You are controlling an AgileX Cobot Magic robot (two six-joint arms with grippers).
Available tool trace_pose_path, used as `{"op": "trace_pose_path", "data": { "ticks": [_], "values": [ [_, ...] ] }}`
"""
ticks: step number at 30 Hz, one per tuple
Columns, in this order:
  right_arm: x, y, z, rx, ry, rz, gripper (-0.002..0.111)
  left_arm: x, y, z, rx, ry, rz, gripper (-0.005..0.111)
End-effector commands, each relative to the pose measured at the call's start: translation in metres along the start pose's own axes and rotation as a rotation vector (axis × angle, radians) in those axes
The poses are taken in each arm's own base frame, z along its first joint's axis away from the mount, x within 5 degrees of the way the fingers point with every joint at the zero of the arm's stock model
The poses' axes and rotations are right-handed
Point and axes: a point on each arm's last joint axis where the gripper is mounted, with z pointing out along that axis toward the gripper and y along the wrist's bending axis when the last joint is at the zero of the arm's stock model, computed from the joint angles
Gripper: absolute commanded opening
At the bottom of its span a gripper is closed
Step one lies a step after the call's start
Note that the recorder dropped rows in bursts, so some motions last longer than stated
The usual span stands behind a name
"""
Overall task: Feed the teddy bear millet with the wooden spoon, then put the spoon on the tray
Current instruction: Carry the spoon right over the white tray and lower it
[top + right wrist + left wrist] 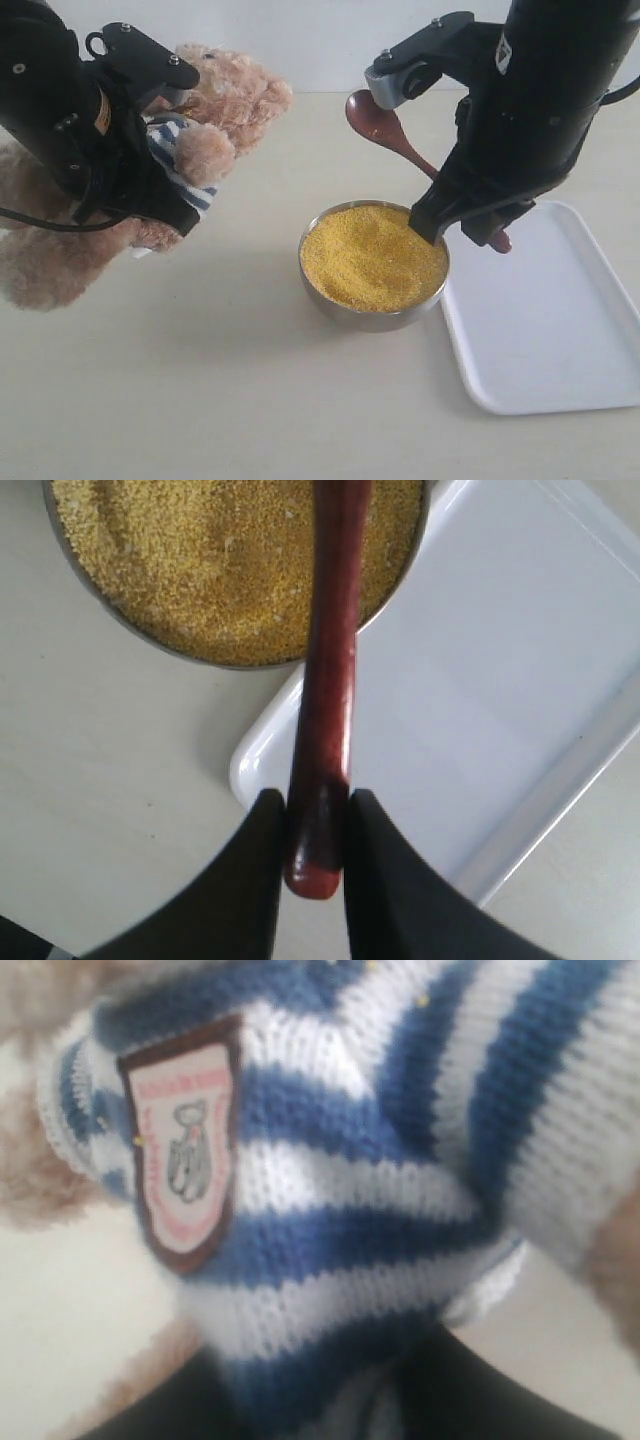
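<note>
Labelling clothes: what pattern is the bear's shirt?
Shirt: blue and white stripes, left wrist view.

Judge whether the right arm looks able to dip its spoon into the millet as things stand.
Probably yes: the right gripper holds the wooden spoon over the open millet, with nothing lying between them.

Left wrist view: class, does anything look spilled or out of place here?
Yes. A few tiny yellow specks, probably stray grains, cling to the teddy bear, on its striped shirt beside the badge and higher up. Nothing else stands out.
</note>
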Motion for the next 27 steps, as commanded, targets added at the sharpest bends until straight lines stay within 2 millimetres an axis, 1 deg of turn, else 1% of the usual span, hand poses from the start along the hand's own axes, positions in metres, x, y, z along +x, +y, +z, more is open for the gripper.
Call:
{"op": "trace_pose_path", "data": {
  "ticks": [1,3,6,9,11,13,16,21,25,27],
  "values": [
    [0.01,0.0,0.01,-0.001,0.048,0.01,-0.001,-0.002,-0.004,0.009,0.02,0.013,-0.048,0.004],
    [0.013,0.001,0.014,-0.002,0.065,0.01,-0.001,-0.002,-0.005,0.01,0.02,0.018,-0.059,0.004],
    [0.014,0.001,0.015,-0.002,0.068,0.014,-0.001,-0.002,-0.005,0.01,0.021,0.015,-0.068,0.004],
    [0.014,0.001,0.016,-0.002,0.071,0.022,-0.001,-0.002,-0.005,0.01,0.019,0.018,-0.12,0.004],
    [0.014,0.001,0.016,-0.001,0.071,0.045,-0.001,-0.002,-0.005,0.01,0.021,0.011,-0.161,0.004],
    [0.015,-0.004,0.016,-0.015,0.072,0.086,-0.001,-0.003,-0.005,0.01,0.028,0.002,-0.187,0.004],
    [0.017,-0.018,0.018,-0.052,0.076,0.159,-0.001,-0.004,-0.005,0.01,0.03,-0.001,-0.204,0.004],
    [0.026,-0.05,0.02,-0.051,0.084,0.25,-0.001,-0.004,-0.006,0.01,0.042,-0.003,-0.213,0.004],
    [0.039,-0.06,0.032,-0.098,0.125,0.286,-0.001,-0.004,-0.008,0.014,0.043,0.006,-0.238,0.004],
    [0.05,-0.064,0.042,-0.106,0.171,0.312,-0.001,-0.004,-0.01,0.019,0.046,0.017,-0.236,0.004]
  ]
}}
